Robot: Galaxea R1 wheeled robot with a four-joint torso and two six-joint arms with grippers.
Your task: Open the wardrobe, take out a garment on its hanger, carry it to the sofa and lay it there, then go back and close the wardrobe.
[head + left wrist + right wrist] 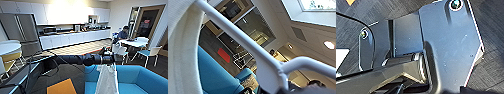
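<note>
My left arm reaches in from the left across the head view, and the left gripper (110, 60) holds the top of the white garment (107, 80). The limp T-shirt hangs straight down over the front of the blue sofa (142, 80), just above the seat. Close in the left wrist view runs the white hanger (268, 65), with the garment's fabric (183, 50) draped over one arm of it and the sofa (215, 77) below. The right wrist view looks onto dark carpet (491, 62).
A person sits at a white table (136, 42) with white, blue-seated chairs (150, 52) behind the sofa at right. A kitchen counter (75, 37) and a steel fridge (25, 30) line the far wall. A round table and yellow chair (10, 60) stand left. An orange floor patch (62, 87) lies beside the sofa.
</note>
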